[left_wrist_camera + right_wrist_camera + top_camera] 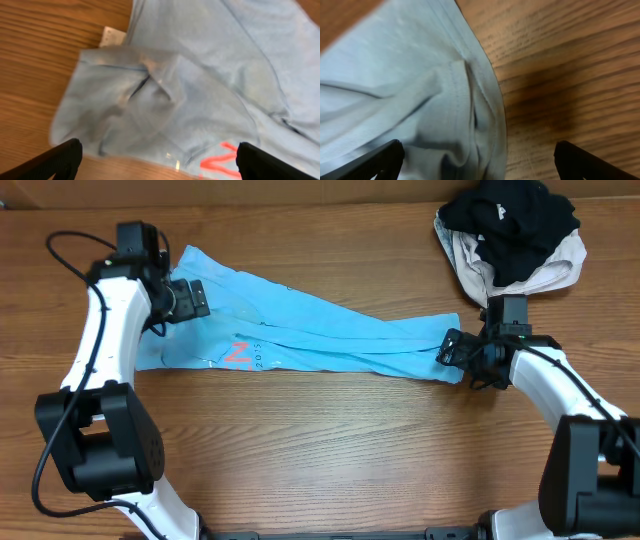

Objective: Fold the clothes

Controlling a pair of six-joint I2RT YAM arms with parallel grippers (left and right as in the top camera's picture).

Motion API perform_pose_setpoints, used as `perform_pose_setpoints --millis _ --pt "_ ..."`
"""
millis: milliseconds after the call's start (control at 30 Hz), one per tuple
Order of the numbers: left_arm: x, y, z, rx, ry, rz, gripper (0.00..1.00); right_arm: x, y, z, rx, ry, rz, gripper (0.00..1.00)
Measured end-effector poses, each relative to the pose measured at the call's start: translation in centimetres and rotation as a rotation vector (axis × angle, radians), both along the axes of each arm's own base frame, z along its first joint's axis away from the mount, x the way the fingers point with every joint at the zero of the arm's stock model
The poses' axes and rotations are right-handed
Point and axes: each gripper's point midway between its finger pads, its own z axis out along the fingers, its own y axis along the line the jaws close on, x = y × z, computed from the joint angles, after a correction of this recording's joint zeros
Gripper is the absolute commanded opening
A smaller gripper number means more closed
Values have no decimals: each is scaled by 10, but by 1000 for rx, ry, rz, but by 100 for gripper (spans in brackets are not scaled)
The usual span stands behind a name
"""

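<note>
Sky-blue cotton is stretched across the middle of the wooden counter [320,460]. The T-shirt [330,340] is drawn into a long, narrow, rumpled band. Its long axis runs side to side, with the left end sitting a little farther from the robot than the right. The red-pink logo [238,353] lies near the left end and a small white label [114,36] peeks out there, but I cannot tell which end is the neck. The left tool [190,298] hangs over that left end with its fingers [60,162] spread wide apart and nothing between them. The right tool [452,348] hangs over the right tip, also gaping, and the cloth lies loose beneath it. This fabric looks light, thin and floppy, so I expect it to sag, drag and wrinkle when lifted. It should not be slippery on the wood, and there is nothing here to break. The best places to pinch look like the hemmed edges and corners at each end, where the layers double up into a firmer ridge. Well apart at the far right corner, a black garment [510,220] is heaped on a cream garment [560,270], neither touching the shirt.
</note>
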Motion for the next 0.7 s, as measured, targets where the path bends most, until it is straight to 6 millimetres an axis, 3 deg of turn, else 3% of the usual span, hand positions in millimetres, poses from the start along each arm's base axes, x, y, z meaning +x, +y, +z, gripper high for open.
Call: perform_pose_setpoints --millis 100,233,333,433,467,700 --pt "-1 1 22 5 5 -16 100 0 2 -13 10 24 12 100" --pt "-1 1 35 13 4 -41 100 8 5 -14 20 10 27 93" --pt "-2 0 35 15 8 -50 100 12 8 -14 27 -5 39 76" --pt "-3 0 35 15 11 -52 100 16 16 -14 58 -19 55 38" --pt "-2 0 35 15 10 -52 100 16 20 -15 71 -17 65 32" --pt "-5 2 34 24 21 -50 100 7 29 -19 144 31 50 17"
